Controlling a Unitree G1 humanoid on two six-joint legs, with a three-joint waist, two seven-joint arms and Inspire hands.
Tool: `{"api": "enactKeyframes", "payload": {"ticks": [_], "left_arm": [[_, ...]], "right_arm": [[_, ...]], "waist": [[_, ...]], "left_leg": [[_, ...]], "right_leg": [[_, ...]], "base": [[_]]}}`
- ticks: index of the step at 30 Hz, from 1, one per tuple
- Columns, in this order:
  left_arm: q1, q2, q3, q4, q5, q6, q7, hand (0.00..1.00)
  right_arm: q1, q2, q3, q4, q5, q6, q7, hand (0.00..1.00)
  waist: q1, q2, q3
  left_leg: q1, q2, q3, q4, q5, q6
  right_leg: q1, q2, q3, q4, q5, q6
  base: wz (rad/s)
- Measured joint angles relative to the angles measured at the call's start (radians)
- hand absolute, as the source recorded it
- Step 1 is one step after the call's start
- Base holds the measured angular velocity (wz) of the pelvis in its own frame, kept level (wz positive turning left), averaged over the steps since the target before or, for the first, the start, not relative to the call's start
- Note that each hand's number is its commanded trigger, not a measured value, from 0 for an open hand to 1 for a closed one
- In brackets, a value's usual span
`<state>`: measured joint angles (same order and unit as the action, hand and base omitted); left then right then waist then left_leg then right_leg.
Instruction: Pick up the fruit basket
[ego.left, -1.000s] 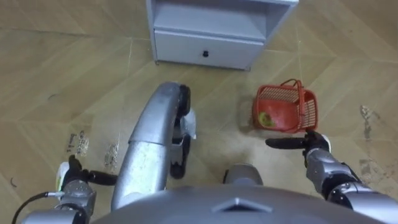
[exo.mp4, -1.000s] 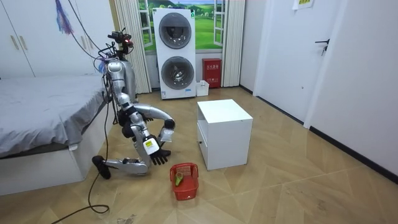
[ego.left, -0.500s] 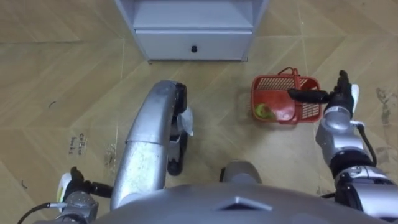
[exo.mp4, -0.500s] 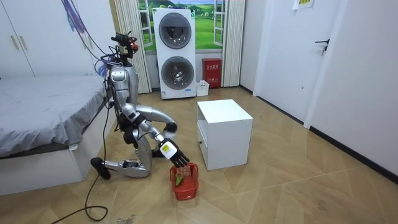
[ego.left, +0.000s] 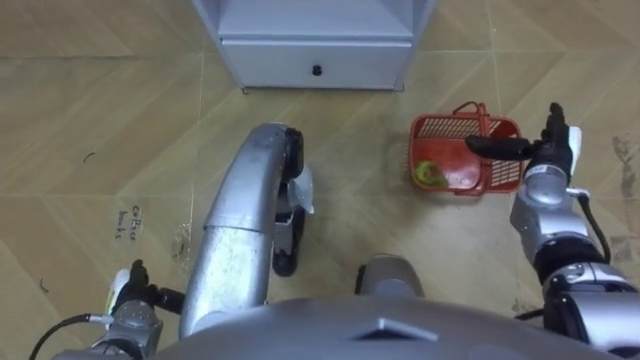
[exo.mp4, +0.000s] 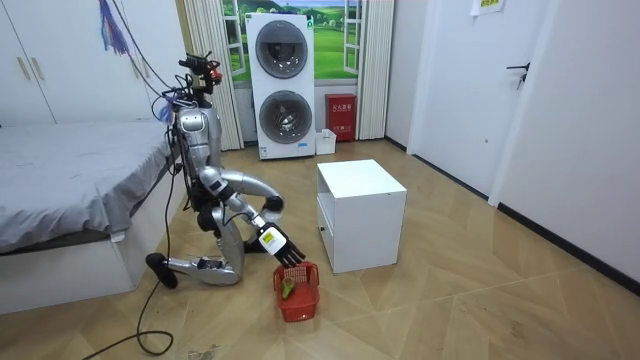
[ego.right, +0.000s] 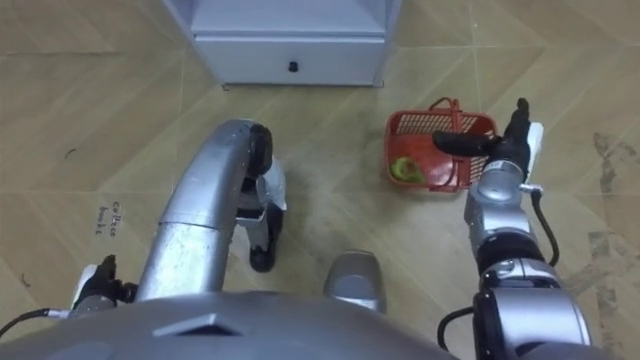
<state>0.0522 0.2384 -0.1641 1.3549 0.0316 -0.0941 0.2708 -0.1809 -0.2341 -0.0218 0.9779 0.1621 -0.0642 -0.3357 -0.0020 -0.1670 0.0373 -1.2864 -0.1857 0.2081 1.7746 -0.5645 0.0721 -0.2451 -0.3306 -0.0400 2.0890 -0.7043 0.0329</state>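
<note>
Now the robot is kneeling low on the wooden floor (exo.mp4: 470, 300), with the bed (exo.mp4: 70, 190) just behind it on the room view's left. The white cabinet (exo.mp4: 360, 212) is standing in front of it, and the stacked washing machines (exo.mp4: 281, 85) are sitting against the far wall. From its head, the cabinet is showing at the top of the eye views, its drawer (ego.left: 315, 65) facing the robot with a small dark knob (ego.left: 316, 70) in the middle.

The red basket (ego.left: 465, 155) is sitting on the floor off to the robot's right front, near the cabinet's front corner and apart from it. Its handle (ego.left: 472, 112) is arching up over the rim, and a green fruit (ego.left: 428, 173) is lying inside, toward the robot's side.

The robot is holding its right arm out over that spot. The right hand (ego.left: 545, 150) is hanging just above the basket's right edge, fingers straight and spread and the thumb sticking out across the rim. It is gripping nothing, and I cannot tell whether it is touching the basket.

The left hand (ego.left: 135, 300) is hanging low at the robot's left side, well away from the basket, and it is open.
</note>
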Motion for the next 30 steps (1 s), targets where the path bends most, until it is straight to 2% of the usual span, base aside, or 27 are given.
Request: {"api": "enactKeyframes", "payload": {"ticks": [5, 11, 16, 19, 21, 24, 26, 30], "left_arm": [[0.009, 0.013, -0.005, 0.003, -0.001, 0.003, -0.028, 0.00], [0.001, 0.023, -0.005, 0.003, -0.002, 0.010, -0.071, 0.00], [0.023, 0.032, -0.006, 0.002, -0.002, 0.026, -0.090, 0.00], [0.020, 0.037, -0.006, -0.001, -0.002, 0.039, -0.110, 0.00], [0.019, 0.039, -0.011, -0.002, -0.002, 0.038, -0.110, 0.00], [0.020, 0.044, -0.017, -0.002, -0.002, 0.036, -0.113, 0.00], [0.029, 0.048, -0.019, -0.005, -0.002, 0.036, -0.121, 0.00], [0.050, 0.052, -0.038, -0.016, -0.003, 0.038, -0.139, 0.00]], "right_arm": [[-0.063, -0.021, 0.001, 0.083, 0.029, 0.002, 0.020, 0.00], [-0.096, -0.099, 0.038, 0.147, 0.049, 0.001, 0.067, 0.00], [-0.097, -0.155, 0.042, 0.183, 0.098, 0.001, 0.091, 0.00], [-0.098, -0.175, 0.043, 0.205, 0.119, 0.001, 0.097, 0.00], [-0.115, -0.193, 0.056, 0.251, 0.144, 0.001, 0.108, 0.00], [-0.119, -0.213, 0.071, 0.295, 0.152, 0.000, 0.134, 0.00], [-0.119, -0.220, 0.071, 0.312, 0.172, 0.001, 0.147, 0.00], [-0.119, -0.234, 0.073, 0.348, 0.228, 0.002, 0.174, 0.00]], "waist": [[0.014, 0.021, -0.0015], [0.068, 0.019, 0.0043], [0.103, 0.028, 0.0084], [0.120, 0.043, 0.0142], [0.130, 0.063, 0.0167], [0.145, 0.074, 0.0169], [0.147, 0.083, 0.0129], [0.147, 0.099, 0.0119]], "left_leg": [[-0.028, 0.001, 0.001, 0.000, 0.001, -0.001], [-0.047, 0.004, 0.008, -0.003, 0.001, 0.000], [-0.069, 0.010, 0.012, -0.003, 0.002, 0.002], [-0.083, 0.014, 0.017, -0.002, 0.005, 0.007], [-0.084, 0.017, 0.026, -0.003, 0.008, 0.012], [-0.089, 0.018, 0.036, -0.008, 0.010, 0.017], [-0.097, 0.019, 0.040, -0.009, 0.012, 0.020], [-0.105, 0.019, 0.043, -0.010, 0.016, 0.025]], "right_leg": [[-0.024, 0.000, -0.001, -0.001, -0.001, 0.001], [-0.049, -0.005, 0.000, 0.000, -0.001, 0.002], [-0.077, -0.005, 0.005, 0.005, -0.002, 0.003], [-0.093, -0.007, 0.006, 0.008, -0.005, 0.010], [-0.100, -0.013, 0.007, 0.008, -0.005, 0.010], [-0.110, -0.019, 0.008, 0.013, -0.005, 0.010], [-0.120, -0.020, 0.009, 0.016, -0.005, 0.011], [-0.128, -0.022, 0.008, 0.019, -0.006, 0.012]], "base": [[0.02], [0.01], [-0.01], [0.01], [0.00], [0.00], [0.00], [0.01]]}}
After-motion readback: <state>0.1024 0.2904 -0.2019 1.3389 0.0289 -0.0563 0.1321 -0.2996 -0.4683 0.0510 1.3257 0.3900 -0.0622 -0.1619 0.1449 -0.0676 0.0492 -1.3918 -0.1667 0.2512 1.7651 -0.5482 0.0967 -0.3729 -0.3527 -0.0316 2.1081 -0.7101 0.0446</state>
